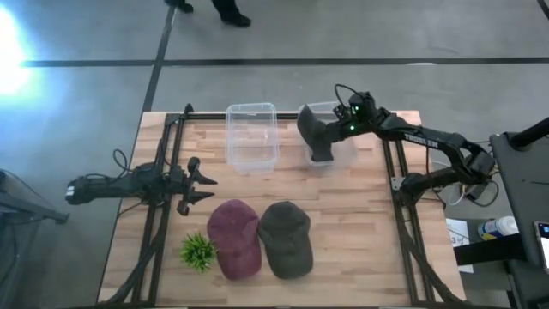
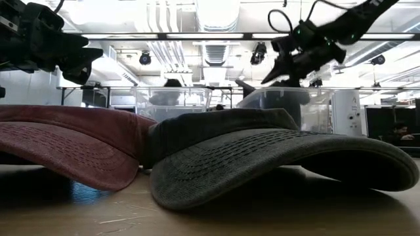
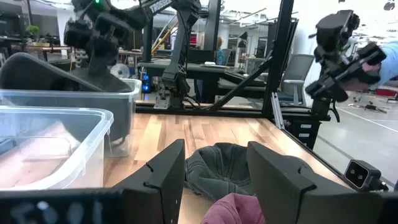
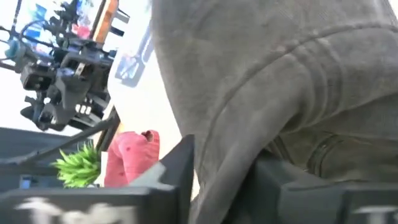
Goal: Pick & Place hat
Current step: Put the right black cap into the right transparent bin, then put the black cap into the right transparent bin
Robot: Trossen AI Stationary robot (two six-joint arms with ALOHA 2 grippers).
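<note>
A dark grey hat is in my right gripper, over the right-hand clear bin at the table's far edge; my right gripper is opening to let it go. In the low view the hat shows through the bin's wall. A maroon hat and a grey-green hat lie side by side on the table near its near edge, crowns up. My left gripper hovers open at the table's left side, pointing toward these two hats. My right gripper has a fold of the dark grey hat's cloth between its two fingers, coming from the table's right side and slanting down. The hat hangs tilted, its lower part inside the right bin; whether it rests on the bin's floor I cannot tell.
A second clear bin stands left of the first at the far edge. A small green plant sits near the maroon hat at the near left. Black frame rails run along both sides of the table. A person's feet show beyond the far edge.
</note>
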